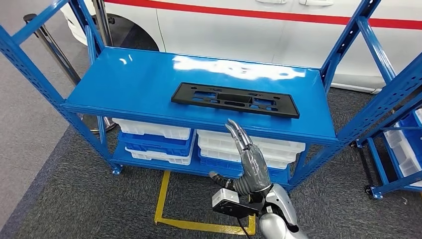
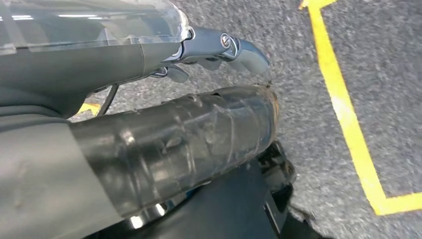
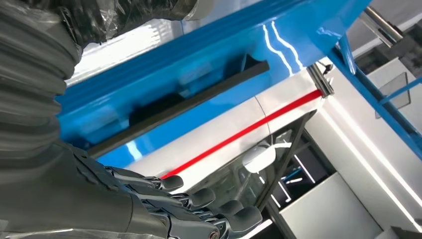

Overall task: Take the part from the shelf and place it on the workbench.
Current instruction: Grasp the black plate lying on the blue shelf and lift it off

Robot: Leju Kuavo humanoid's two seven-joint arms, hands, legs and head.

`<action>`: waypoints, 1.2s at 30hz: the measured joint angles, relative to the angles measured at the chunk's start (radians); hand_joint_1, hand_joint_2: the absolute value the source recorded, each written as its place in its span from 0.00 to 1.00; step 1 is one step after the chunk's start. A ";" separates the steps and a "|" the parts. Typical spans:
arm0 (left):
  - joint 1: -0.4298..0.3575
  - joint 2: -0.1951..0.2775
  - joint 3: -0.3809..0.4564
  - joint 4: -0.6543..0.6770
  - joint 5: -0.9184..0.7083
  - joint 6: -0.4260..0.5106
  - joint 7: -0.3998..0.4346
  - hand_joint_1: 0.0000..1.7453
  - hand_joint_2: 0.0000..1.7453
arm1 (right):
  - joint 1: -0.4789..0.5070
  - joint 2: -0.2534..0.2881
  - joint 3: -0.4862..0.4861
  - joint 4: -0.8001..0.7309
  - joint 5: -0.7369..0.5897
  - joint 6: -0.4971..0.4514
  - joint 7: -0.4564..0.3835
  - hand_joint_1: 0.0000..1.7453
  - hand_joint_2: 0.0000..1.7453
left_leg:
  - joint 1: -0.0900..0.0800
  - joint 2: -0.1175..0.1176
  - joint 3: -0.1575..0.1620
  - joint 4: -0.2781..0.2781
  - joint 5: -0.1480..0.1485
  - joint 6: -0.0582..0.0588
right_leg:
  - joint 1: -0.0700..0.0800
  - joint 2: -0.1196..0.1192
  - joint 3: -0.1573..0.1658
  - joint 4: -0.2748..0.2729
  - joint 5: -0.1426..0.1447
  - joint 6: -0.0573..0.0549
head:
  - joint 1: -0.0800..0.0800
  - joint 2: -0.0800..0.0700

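Note:
The part is a long flat black plastic panel with cut-outs. It lies on the top deck of the blue shelf, toward the right front. My right hand is raised just in front of the shelf's front edge, below the part. Its fingers point up at the part, its thumb sticks out to the side, and it holds nothing. In the right wrist view the part's dark edge runs along the blue deck beyond my fingers. My left hand hangs over the grey floor, fingers apart from the thumb, empty.
White and blue bins fill the shelf's lower level. A white car with a red stripe stands close behind the shelf. A second blue rack stands at the right. A metal post stands at the left. Yellow tape marks the floor.

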 joint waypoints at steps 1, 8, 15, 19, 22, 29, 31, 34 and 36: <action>-0.001 -0.001 0.000 0.000 -0.001 0.000 0.000 0.00 0.00 | -0.001 -0.001 -0.002 -0.001 0.001 0.000 0.001 0.00 1.00 | -0.001 -0.001 0.006 0.000 -0.007 -0.004 | 0.004 -0.001 0.018 -0.055 0.016 -0.006 | 0.000 0.000; -0.005 -0.003 -0.002 0.002 -0.001 0.000 0.002 0.00 0.00 | -0.002 -0.006 -0.010 -0.014 0.003 -0.001 0.003 0.00 1.00 | 0.000 -0.001 -0.029 0.106 -0.044 -0.039 | 0.001 -0.001 0.077 -0.128 0.019 -0.044 | -0.001 0.000; 0.002 -0.002 -0.002 0.003 -0.001 0.000 0.003 0.00 0.00 | 0.000 -0.006 -0.010 -0.014 0.004 -0.001 0.003 0.00 1.00 | 0.006 0.000 -0.134 0.131 0.017 -0.049 | 0.002 0.005 0.129 -0.129 -0.024 -0.044 | -0.001 0.000; -0.001 -0.002 -0.002 0.003 -0.001 -0.001 0.004 0.00 0.00 | 0.000 -0.007 -0.010 -0.015 0.034 -0.013 0.007 0.00 1.00 | -0.003 -0.001 -0.099 0.013 0.061 -0.029 | 0.006 0.008 0.137 -0.122 -0.047 -0.021 | -0.001 0.000; 0.000 -0.002 -0.004 0.003 -0.002 -0.001 0.005 0.00 0.00 | -0.002 -0.008 -0.010 -0.016 0.058 -0.022 0.010 0.00 1.00 | 0.002 -0.001 -0.083 0.001 0.069 -0.010 | 0.004 0.006 0.132 -0.096 -0.072 -0.005 | -0.001 0.000; -0.003 -0.003 -0.012 0.004 -0.005 0.000 0.008 0.00 0.00 | 0.003 -0.018 -0.011 -0.016 0.078 -0.028 0.014 0.00 1.00 | 0.003 -0.002 -0.037 0.001 0.029 0.000 | -0.005 0.002 -0.028 0.099 -0.062 0.007 | 0.000 0.000; -0.004 -0.004 -0.015 0.004 -0.005 0.001 0.008 0.00 0.00 | 0.003 -0.019 -0.011 -0.016 0.080 -0.029 0.015 0.00 1.00 | 0.001 -0.003 -0.018 0.003 0.012 -0.006 | -0.002 0.001 0.015 -0.027 0.018 0.000 | 0.000 0.000; -0.008 -0.004 -0.016 0.005 -0.005 0.005 0.010 0.00 0.00 | 0.003 -0.020 -0.010 -0.015 0.085 -0.030 0.020 0.00 1.00 | -0.003 -0.004 -0.012 0.002 -0.002 -0.022 | 0.006 0.001 0.048 -0.099 0.021 -0.015 | -0.001 0.000; -0.009 -0.004 -0.016 0.005 -0.006 0.010 0.011 0.00 0.00 | 0.004 -0.021 -0.011 -0.015 0.089 -0.030 0.024 0.00 1.00 | -0.002 -0.003 -0.008 0.002 -0.010 -0.032 | 0.002 0.003 0.056 -0.109 0.014 -0.025 | -0.001 0.000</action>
